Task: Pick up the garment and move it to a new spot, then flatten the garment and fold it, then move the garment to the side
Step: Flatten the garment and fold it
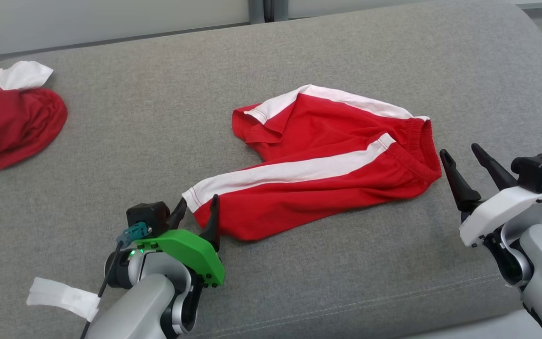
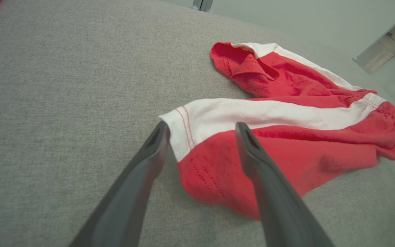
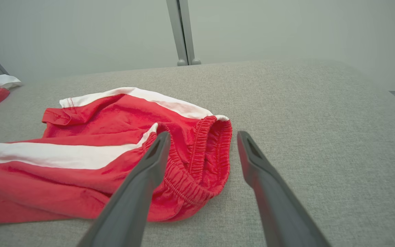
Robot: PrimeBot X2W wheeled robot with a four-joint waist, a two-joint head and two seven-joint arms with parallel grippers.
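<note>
Head view is showing me the shorts [image 1: 318,174] lying rumpled in the middle of the cushion [image 1: 158,117]. My left gripper [image 1: 199,201] is holding its fingers spread astride the leg hem, pinching nothing. My right gripper [image 1: 459,150] is hovering, fingers spread, just beside the waistband. Another red garment [image 1: 12,113] is lying well apart at far left. Grey fabric is running back to a pale wall [image 3: 81,34] and a metal post [image 3: 182,31].
</note>
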